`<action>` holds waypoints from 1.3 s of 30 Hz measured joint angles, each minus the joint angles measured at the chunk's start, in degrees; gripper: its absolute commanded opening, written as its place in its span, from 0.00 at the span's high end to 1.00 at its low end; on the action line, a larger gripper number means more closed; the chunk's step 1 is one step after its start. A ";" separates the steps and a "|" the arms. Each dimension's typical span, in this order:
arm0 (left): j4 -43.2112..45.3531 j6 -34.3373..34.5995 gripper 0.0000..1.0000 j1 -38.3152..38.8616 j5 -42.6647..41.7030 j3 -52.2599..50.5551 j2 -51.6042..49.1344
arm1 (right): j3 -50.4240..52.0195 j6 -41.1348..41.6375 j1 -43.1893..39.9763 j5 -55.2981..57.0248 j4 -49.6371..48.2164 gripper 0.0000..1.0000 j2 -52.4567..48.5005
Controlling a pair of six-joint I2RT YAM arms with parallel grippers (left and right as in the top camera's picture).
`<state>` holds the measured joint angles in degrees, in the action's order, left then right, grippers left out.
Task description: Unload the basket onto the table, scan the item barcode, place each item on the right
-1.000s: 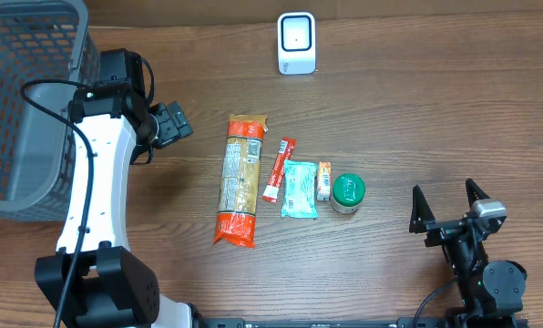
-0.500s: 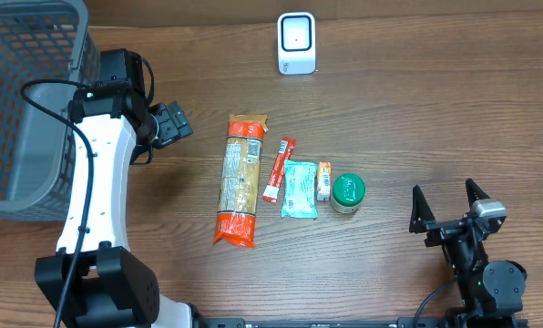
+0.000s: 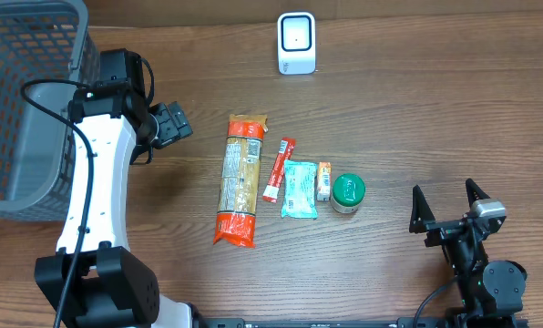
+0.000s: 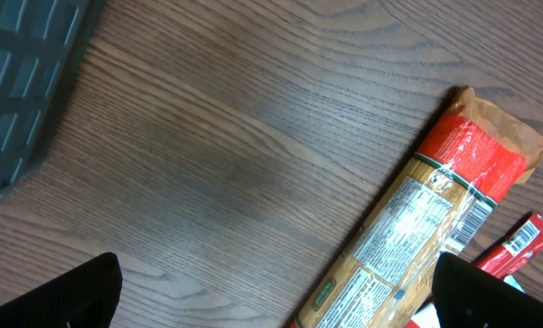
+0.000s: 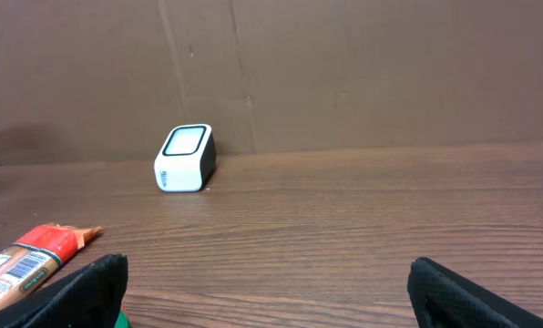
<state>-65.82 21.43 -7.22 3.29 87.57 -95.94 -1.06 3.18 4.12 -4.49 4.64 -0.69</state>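
Two grippers, overhead: left gripper and right gripper are spread wide, nothing held.
Left wrist, pasta packet: lies ahead-right of the left gripper, untouched; picking is judged not begun.
Right wrist, scanner: stands well ahead-left; the packet must be gripped, barcode turned towards it.

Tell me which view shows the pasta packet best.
Left wrist: the pasta packet sits close up, its barcode visible, though partly cropped. Overhead shows the whole packet, but small. Right wrist catches only one red end at the frame's lower left.
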 measured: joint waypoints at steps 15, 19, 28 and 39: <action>0.00 -0.42 0.00 0.00 0.00 0.00 0.00 | 0.00 -0.04 -0.02 0.00 0.00 0.00 0.00; 0.00 -0.42 0.00 0.00 0.00 0.00 0.00 | 0.00 -0.02 -0.02 0.00 0.02 0.00 0.00; -0.02 -0.42 0.00 0.00 0.00 0.00 0.00 | 0.00 3.96 -0.02 -1.25 0.04 0.00 0.00; -0.02 -0.44 0.00 0.00 0.00 0.00 0.00 | -16.06 7.08 -0.02 0.28 14.99 0.00 -0.68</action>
<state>-65.84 20.99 -7.22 3.29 87.57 -95.94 -17.12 10.26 4.10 -4.21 19.64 -1.37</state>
